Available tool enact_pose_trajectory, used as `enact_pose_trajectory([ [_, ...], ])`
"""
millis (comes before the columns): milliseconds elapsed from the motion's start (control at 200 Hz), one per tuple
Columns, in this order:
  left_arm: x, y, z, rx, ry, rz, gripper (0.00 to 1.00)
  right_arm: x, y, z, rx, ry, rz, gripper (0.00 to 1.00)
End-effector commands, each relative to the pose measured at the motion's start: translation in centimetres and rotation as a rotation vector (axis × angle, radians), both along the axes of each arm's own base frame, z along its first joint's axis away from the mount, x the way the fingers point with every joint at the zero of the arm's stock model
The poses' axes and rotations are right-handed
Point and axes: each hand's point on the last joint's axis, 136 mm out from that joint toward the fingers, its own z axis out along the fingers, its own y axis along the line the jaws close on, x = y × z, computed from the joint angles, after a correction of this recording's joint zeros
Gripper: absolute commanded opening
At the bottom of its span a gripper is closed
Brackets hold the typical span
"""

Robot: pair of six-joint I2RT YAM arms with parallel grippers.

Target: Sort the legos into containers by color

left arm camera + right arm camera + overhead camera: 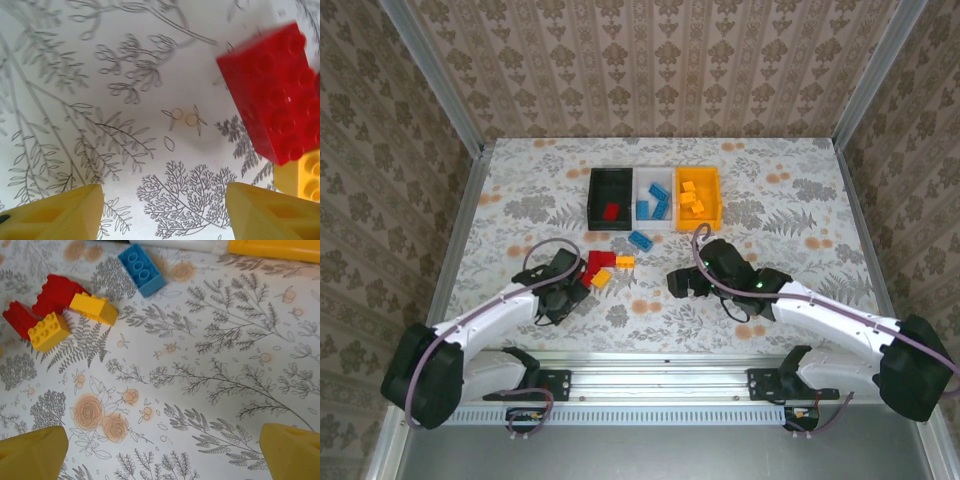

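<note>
Hovering low over the table (pixel 520 180) with the left gripper (pixel 162 210) spread wide and empty, just short of a red lego (pixel 270 95) with a yellow lego (pixel 300 177) against it. Holding the right gripper (pixel 162 452) likewise wide apart, nothing between its fingers, well short of a loose blue lego (pixel 141 269). Lying farther back, side by side: one red brick (pixel 611 211) in the black bin (pixel 610 185), blue bricks (pixel 655 203) in the white bin (pixel 654 172), orange-yellow bricks (pixel 692 198) in the orange-yellow bin (pixel 699 172).
</note>
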Motion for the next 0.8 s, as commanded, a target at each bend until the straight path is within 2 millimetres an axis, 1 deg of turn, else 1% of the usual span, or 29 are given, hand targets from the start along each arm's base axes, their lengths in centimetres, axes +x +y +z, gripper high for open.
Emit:
enact_pose_trajectory([
  [0, 2.4, 0.1, 2.4, -0.097, -0.11, 0.277, 0.65, 0.3, 1.4, 1.5, 0.027, -0.033, 0.03, 1.0],
  [105, 3.1, 0.4, 2.7, -0.127, -0.142, 0.379, 0.61, 0.3, 1.3, 1.6, 0.022, -0.042, 0.025, 1.0],
  [170, 3.2, 0.7, 2.3, -0.143, -0.135, 0.443, 0.59, 0.2, 1.2, 1.6, 0.019, -0.044, 0.022, 1.0],
  [290, 3.6, 0.7, 1.5, -0.177, -0.097, 0.506, 0.57, 0.1, 0.8, 1.7, 0.013, -0.049, 0.013, 1.0],
  [355, 4.5, 0.6, 1.5, -0.195, -0.108, 0.52, 0.58, -0.1, 0.5, 1.7, 0.009, -0.055, 0.009, 1.0],
  [430, 5.5, 0.6, 1.9, -0.198, -0.109, 0.517, 0.61, -0.2, 0.2, 1.9, 0.005, -0.063, 0.004, 1.0],
  [530, 6.7, 0.0, 2.5, -0.211, -0.105, 0.485, 0.66, -0.4, -0.3, 2.0, -0.002, -0.07, -0.002, 1.0],
  [625, 7.5, -0.3, 2.8, -0.206, -0.109, 0.465, 0.69, -0.5, -0.6, 1.8, -0.004, -0.074, -0.008, 1.0],
  [695, 7.8, -0.7, 2.6, -0.208, -0.098, 0.45, 0.7, -0.6, -0.8, 1.7, -0.004, -0.073, -0.011, 1.0],
  [705, 8.0, -0.2, 2.5, -0.208, -0.098, 0.469, 0.7, -0.6, -0.8, 1.7, -0.005, -0.072, -0.012, 1.0],
  [720, 8.1, -0.1, 2.4, -0.209, -0.093, 0.473, 0.7, -0.7, -0.8, 1.7, -0.005, -0.073, -0.011, 1.0],
  [795, 8.2, -0.4, 1.9, -0.219, -0.063, 0.468, 0.68, -0.7, -0.9, 1.7, -0.004, -0.076, -0.013, 1.0],
])
